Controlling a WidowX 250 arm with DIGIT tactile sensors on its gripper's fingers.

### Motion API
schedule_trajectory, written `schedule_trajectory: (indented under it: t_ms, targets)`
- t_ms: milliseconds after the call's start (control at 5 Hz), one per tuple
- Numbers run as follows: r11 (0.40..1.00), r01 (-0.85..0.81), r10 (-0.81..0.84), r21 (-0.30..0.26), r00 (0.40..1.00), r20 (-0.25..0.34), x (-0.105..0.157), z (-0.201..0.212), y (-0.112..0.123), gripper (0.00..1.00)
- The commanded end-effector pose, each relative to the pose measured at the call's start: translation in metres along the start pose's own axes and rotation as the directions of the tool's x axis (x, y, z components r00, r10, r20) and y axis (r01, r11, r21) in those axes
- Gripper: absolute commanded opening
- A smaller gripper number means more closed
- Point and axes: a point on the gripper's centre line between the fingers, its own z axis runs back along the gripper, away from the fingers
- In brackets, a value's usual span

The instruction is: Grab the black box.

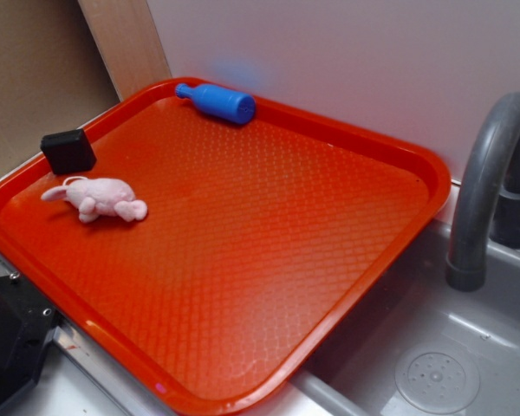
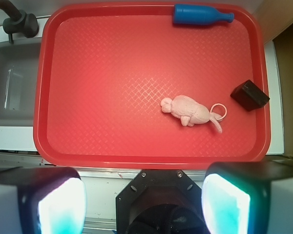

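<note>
Textured red tray, gripper hovering high, jaws spread, holding nothing.
Tray is sitting waffle-patterned, rounded corners; smooth blue bottle lying at 1 o'clock, fuzzy pink mouse right of center, matte black box resting tilted at 3 o'clock by the rim.

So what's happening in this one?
Nothing is being handled yet. The gripper shows only in the wrist view, open and holding nothing, well above the red tray and looking down on it. The black box it is meant to grab sits untouched near the tray's edge, next to the pink toy mouse. A blue bottle lies on its side along another edge. A sink with a grey faucet is beside the tray.
</note>
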Motion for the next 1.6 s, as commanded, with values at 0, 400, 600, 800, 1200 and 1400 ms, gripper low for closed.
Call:
schedule_trajectory:
  t_ms: [0, 400, 600, 800, 1200, 1400]
  targets:
    - [1.0, 0.0, 0.0, 0.0, 1.0, 0.0, 0.0, 0.0, 0.0, 1.0]
    - [0.949, 0.316, -0.309, -0.012, 0.936, 0.17, 0.043, -0.061, 0.08, 1.0]
    - [0.86, 0.51, -0.51, 0.029, 0.852, 0.12, 0.051, -0.082, 0.108, 1.0]
    - [0.844, 0.515, -0.516, 0.149, 0.856, -0.038, 0.051, -0.096, 0.139, 1.0]
    - [0.864, 0.439, -0.397, 0.246, 0.895, -0.205, 0.061, -0.128, 0.189, 1.0]
    - [0.834, 0.471, -0.455, 0.287, 0.882, -0.125, 0.068, -0.135, 0.201, 1.0]
